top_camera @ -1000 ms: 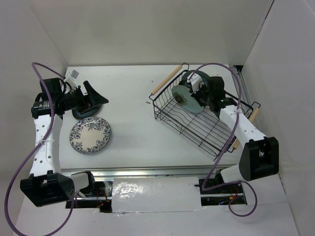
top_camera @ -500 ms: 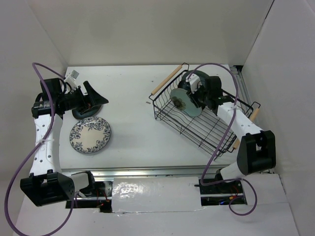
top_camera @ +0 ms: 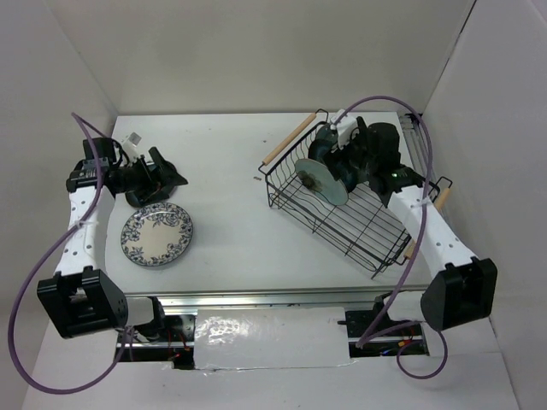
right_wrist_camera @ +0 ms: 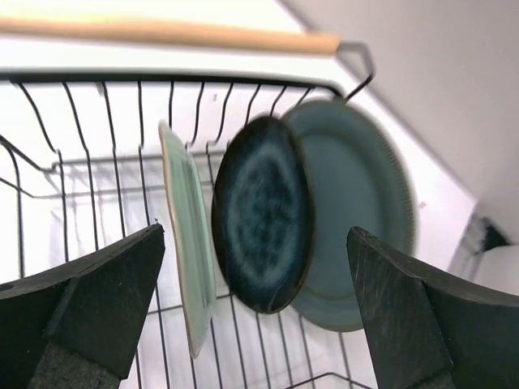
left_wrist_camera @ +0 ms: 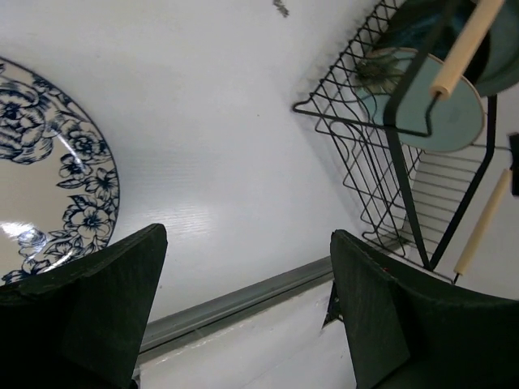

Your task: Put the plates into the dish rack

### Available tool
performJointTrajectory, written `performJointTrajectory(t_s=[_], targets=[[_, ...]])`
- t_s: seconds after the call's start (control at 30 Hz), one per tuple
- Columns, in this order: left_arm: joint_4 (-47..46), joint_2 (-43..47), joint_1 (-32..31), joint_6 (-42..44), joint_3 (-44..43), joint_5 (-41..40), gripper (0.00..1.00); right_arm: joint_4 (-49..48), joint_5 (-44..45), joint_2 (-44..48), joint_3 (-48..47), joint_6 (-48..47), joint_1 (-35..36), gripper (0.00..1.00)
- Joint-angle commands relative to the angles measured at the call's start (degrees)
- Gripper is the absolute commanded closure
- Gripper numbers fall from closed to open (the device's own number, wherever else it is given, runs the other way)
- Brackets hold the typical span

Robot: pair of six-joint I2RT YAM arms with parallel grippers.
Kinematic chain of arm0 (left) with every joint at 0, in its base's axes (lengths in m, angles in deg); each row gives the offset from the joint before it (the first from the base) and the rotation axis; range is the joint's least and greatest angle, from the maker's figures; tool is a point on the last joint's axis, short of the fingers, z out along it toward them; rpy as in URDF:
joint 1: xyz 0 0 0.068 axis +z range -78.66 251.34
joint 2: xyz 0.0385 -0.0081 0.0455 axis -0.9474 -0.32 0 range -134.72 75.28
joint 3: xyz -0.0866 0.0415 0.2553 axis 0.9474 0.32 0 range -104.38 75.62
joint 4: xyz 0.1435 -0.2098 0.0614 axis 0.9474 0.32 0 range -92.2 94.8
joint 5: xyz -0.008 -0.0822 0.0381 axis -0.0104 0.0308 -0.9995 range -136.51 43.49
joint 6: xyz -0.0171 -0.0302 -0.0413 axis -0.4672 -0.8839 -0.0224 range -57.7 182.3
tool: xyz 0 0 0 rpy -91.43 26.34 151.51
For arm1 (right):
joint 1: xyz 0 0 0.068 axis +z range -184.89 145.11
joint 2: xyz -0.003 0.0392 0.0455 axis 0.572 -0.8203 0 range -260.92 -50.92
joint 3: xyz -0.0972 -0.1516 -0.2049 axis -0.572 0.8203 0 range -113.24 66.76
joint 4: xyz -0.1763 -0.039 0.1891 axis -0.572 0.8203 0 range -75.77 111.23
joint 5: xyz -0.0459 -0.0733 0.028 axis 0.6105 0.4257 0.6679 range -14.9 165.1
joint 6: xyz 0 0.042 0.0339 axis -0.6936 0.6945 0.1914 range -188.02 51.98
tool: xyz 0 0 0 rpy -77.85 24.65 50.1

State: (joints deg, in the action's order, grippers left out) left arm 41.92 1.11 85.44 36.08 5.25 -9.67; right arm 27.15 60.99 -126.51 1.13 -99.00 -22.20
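Note:
The black wire dish rack (top_camera: pixel 369 229) stands on the right of the table. Three plates stand on edge in its far end: a pale mint one (right_wrist_camera: pixel 185 243), a glossy navy one (right_wrist_camera: pixel 263 215) and a grey-teal one (right_wrist_camera: pixel 361 207). My right gripper (top_camera: pixel 332 159) hovers open just over them, touching none. The mint plate (top_camera: pixel 322 181) faces the table's middle. A white plate with blue flowers (top_camera: pixel 157 235) lies flat at the left. My left gripper (top_camera: pixel 171 176) is open and empty just behind it. In the left wrist view that plate (left_wrist_camera: pixel 49 186) is at the left edge.
The rack has light wooden handles (top_camera: pixel 286 142) on two sides. A metal rail (top_camera: pixel 256 296) runs along the table's near edge. White walls enclose the table at the back and on both sides. A small dark speck (top_camera: pixel 258 179) lies left of the rack.
My right gripper has opened and let go of the mint plate, which now stands in the rack; the arm drew back a little. My left gripper shifted slightly toward the floral plate.

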Motion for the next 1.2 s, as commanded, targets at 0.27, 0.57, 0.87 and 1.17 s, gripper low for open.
performJointTrajectory(t_s=[0.27,0.57,0.87,1.17], targets=[[-1.5,-11.9,6.6,-9.9,-5.0,-15.4,0.06,-1.1,-3.3,12.7,-5.5,21.9,5.8,0.00],[-0.3,-27.7,12.5,-14.1,-15.2,-25.0,0.07,3.1,-5.5,13.4,-4.4,41.1,11.5,0.00],[-6.2,-40.0,16.0,-11.8,-20.3,-19.3,0.01,2.8,-8.7,16.8,4.7,42.1,13.9,0.00],[-15.0,-44.2,16.8,-9.9,-13.8,-21.1,0.04,4.6,-9.5,17.5,7.3,40.8,12.6,0.00]])
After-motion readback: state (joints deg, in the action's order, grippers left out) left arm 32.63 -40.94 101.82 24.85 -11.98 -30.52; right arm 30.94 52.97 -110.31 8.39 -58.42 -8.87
